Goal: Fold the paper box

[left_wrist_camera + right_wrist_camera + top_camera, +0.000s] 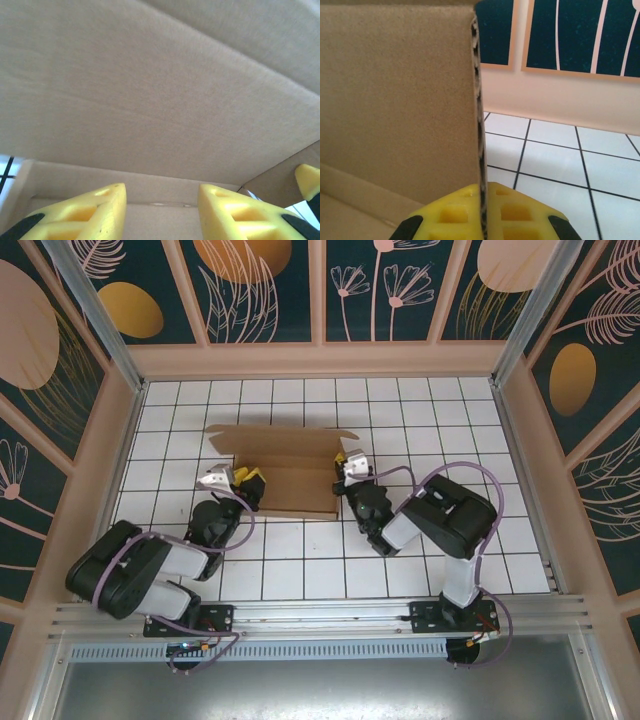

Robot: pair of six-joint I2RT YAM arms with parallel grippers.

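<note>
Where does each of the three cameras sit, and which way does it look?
Top external: above and behind, looking down on table, box, both arms.
Left wrist: on the left arm, facing the box's inside; left gripper open below.
Right wrist: on the right arm, looking along a flap to the far wall; right gripper shut on it.
Shared: the box.

no text, label, brand, number or sign can be read in any of the pictures. the paper box shows plain brown cardboard on every face in sight. the wall panels behind the paper box carry drawn leaves, flowers and round shapes, not letters.
</note>
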